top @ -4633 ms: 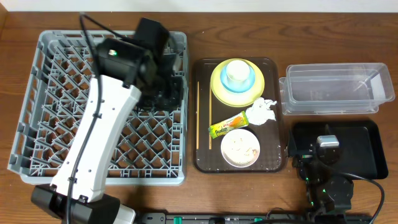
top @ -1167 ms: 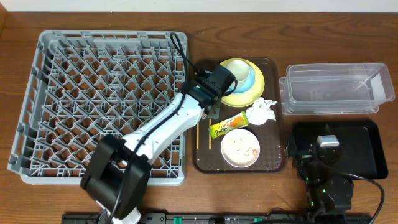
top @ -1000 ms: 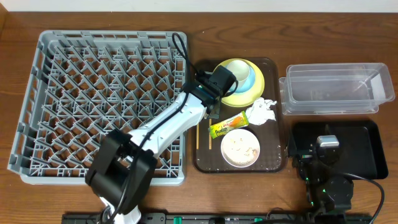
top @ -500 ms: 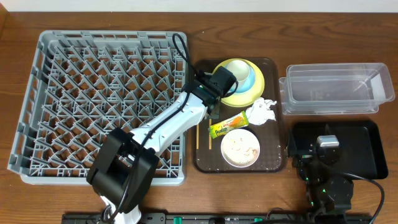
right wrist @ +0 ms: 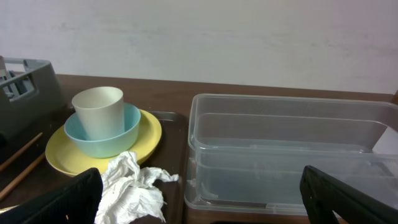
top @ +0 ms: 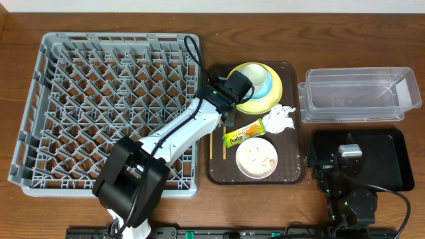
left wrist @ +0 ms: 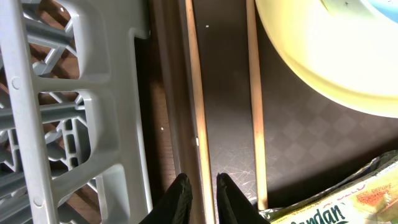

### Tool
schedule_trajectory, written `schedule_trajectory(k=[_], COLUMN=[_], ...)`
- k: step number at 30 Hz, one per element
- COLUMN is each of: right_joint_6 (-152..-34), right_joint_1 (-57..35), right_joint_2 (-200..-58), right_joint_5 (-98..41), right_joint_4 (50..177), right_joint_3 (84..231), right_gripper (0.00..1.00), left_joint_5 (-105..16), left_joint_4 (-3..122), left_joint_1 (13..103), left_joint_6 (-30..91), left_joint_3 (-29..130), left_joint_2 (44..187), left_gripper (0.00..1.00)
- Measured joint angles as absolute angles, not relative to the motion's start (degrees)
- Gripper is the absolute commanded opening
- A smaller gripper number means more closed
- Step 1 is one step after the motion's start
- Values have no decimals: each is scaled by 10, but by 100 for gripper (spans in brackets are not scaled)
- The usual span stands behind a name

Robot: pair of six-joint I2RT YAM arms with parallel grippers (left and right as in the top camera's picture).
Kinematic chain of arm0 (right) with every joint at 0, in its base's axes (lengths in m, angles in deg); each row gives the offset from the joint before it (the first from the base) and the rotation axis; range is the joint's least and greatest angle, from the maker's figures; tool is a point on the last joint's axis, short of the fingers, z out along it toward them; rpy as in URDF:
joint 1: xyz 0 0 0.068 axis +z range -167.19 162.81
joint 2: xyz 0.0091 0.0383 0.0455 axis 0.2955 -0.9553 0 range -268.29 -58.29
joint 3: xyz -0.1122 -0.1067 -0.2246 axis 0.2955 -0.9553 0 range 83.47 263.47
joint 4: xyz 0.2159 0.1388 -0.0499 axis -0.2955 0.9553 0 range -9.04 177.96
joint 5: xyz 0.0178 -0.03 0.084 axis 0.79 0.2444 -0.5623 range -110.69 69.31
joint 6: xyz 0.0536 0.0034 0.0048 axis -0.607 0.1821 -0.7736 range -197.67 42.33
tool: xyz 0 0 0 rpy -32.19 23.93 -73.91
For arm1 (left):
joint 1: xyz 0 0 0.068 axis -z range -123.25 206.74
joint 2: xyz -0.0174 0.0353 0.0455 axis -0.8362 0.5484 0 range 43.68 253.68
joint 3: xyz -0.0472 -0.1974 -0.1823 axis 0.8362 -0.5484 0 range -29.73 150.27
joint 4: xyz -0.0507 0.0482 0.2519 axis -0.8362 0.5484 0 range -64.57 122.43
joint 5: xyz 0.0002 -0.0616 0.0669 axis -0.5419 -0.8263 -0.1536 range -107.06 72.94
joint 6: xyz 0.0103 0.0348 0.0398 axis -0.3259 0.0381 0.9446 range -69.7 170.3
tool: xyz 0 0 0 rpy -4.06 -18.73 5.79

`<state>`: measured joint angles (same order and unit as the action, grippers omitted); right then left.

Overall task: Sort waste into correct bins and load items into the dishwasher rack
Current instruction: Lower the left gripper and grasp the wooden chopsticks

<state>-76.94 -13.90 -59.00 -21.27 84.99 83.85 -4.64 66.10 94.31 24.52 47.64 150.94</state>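
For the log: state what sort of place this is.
Probably a lab mock-up of a dish-clearing station: grey dishwasher rack, brown serving tray of used dishes, and a clear tub on a wooden table.

This is looking like a robotics lab bench dressed up as a canteen clean-up station. A wood-grain table (top: 20, 209) is carrying a grey dishwasher rack (top: 66, 99) of the commercial kind, while a dark brown serving tray (top: 292, 143) is holding used tableware: a pale yellow plate (right wrist: 149, 134), a light blue bowl (right wrist: 121, 135), a cream cup (right wrist: 97, 109), a white bowl (top: 238, 159) with food bits (top: 257, 156), plus a snack wrapper (top: 242, 133). A clear tub (top: 358, 93) and a black tray (top: 388, 159) are sitting alongside as bins. A white-and-black robot arm (top: 179, 133) is reaching over the tray, trailing black cabling (top: 193, 53) (a second arm's base (top: 346, 196) is sitting at the table's front edge), and a plain pale wall (right wrist: 217, 37) is running behind.
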Motion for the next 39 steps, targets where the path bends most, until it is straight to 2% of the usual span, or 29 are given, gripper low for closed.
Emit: schedule_trajectory(k=[17, 26, 39], right_joint_6=[-769, -769, -769], right_joint_1=[-139, -139, -139], right_joint_2=[-590, -590, -590], right_joint_5=[-213, -213, -213], right_joint_4=[850, 850, 850], right_joint_3=[839, 839, 839], right_gripper=[99, 99, 99], left_joint_5=[-46, -46, -31], left_joint_4=[649, 636, 609], left_joint_1=[943, 943, 943], left_joint_6=[245, 246, 246], left_joint_3=[476, 476, 476], left_joint_2=[1520, 1549, 1574], left_gripper=[19, 30, 30])
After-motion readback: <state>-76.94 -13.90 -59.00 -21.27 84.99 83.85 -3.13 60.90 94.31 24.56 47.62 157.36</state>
